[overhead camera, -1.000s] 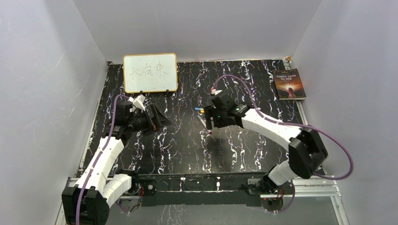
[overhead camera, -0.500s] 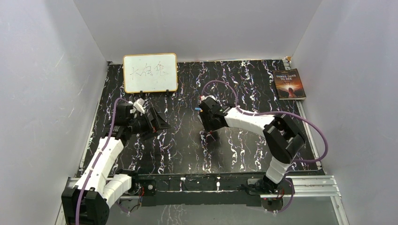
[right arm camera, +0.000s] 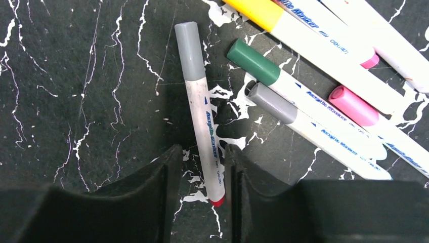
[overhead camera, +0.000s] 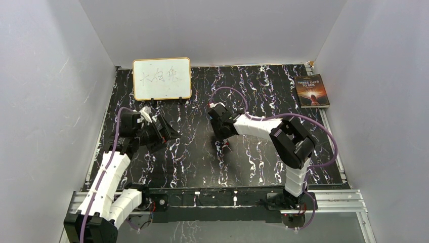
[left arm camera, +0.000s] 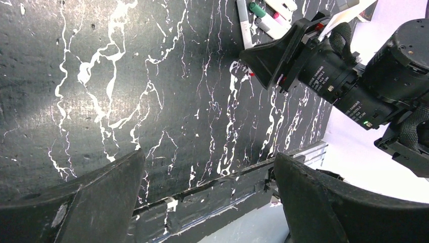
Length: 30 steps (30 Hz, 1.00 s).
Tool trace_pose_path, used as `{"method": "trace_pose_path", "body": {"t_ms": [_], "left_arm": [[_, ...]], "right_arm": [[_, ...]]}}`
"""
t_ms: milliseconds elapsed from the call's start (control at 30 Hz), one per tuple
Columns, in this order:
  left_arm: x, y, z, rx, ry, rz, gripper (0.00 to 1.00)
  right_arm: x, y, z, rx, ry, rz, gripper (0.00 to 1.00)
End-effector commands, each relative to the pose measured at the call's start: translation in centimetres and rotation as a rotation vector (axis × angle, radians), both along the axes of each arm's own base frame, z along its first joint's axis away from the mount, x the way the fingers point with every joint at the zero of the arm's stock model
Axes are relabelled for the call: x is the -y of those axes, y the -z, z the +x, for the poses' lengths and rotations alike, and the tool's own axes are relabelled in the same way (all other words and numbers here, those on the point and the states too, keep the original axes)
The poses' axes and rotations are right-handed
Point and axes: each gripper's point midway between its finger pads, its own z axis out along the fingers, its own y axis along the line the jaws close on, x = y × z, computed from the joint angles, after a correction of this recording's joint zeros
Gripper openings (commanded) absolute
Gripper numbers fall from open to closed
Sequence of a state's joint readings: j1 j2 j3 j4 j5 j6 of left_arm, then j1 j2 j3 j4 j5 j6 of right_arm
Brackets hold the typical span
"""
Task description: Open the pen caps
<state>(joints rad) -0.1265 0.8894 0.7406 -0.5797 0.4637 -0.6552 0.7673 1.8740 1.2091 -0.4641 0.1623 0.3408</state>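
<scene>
Marble tabletop (overhead camera: 202, 162): left jaws wide; right jaws narrow astride grey-capped pen (right arm camera: 204, 114), slightly loose.

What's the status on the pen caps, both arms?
Left gripper open, over table. Right gripper straddles grey-capped pen barrel, gap showing, not clamped. Grey cap on. Other pens close beside, none between fingers.

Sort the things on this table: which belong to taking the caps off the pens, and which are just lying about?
For the job: pens; pen caps; right gripper, straddling one pen.
Lying about: whiteboard; book.
</scene>
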Motion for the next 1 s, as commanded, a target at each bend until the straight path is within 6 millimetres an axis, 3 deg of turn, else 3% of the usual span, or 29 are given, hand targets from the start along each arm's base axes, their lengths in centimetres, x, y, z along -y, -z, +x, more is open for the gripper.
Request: {"method": "trace_pose_path", "body": {"t_ms": [0, 200, 333, 533, 667, 833, 967], "left_arm": [[0.6, 0.1, -1.0, -0.068, 0.008, -0.038, 0.98], [0.5, -0.8, -0.8, -0.040, 0.058, -0.007, 0.98], [1.6, -1.1, -1.1, -0.054, 0.088, -0.078, 0.98], [2.5, -1.4, -1.2, -0.045, 0.077, -0.161, 0.98], [2.6, -1.0, -2.4, -0.054, 0.031, -0.216, 0.98], [2.8, 0.0, -3.8, -0.058, 0.011, -0.263, 0.98], [2.7, -0.7, -4.5, -0.024, -0.004, -0.280, 0.98]], "right_arm": [[-0.7, -0.1, 0.4, 0.019, 0.007, 0.017, 0.31], [0.4, 0.5, -1.9, -0.018, -0.009, 0.016, 0.10], [1.1, -0.3, -3.5, -0.027, -0.046, 0.029, 0.09], [0.7, -4.6, -5.9, -0.022, -0.087, 0.149, 0.07], [0.3, -7.1, -7.5, -0.010, -0.088, 0.222, 0.07], [0.1, -7.7, -9.2, -0.042, -0.089, 0.255, 0.07], [0.0, -7.9, -10.2, -0.060, -0.086, 0.280, 0.07]]}}
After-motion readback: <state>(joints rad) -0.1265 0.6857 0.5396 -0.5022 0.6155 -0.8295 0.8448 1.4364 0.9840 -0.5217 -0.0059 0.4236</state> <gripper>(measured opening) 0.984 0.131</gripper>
